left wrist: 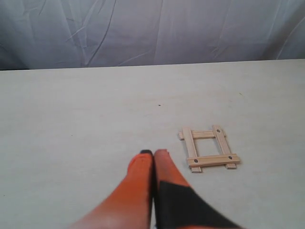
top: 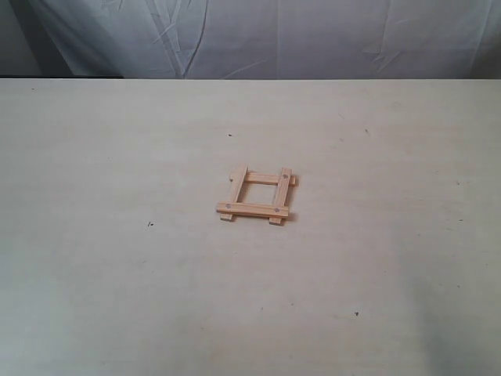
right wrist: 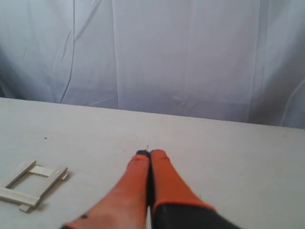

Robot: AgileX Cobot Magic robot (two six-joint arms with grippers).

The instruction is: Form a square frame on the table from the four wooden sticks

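Observation:
The four wooden sticks lie as a small square frame (top: 257, 194) near the middle of the table (top: 117, 274), overlapping at the corners with dark dots showing and ends sticking out. No gripper appears in the exterior view. In the left wrist view the square frame (left wrist: 209, 148) lies on the table beyond and beside my left gripper (left wrist: 153, 152), whose orange fingers are pressed together with nothing between them. In the right wrist view my right gripper (right wrist: 150, 153) is likewise shut and empty, well apart from the square frame (right wrist: 32, 185) at the picture's edge.
A wrinkled white cloth backdrop (top: 258, 35) hangs behind the table's far edge. A few tiny dark specks (top: 149, 224) dot the pale surface.

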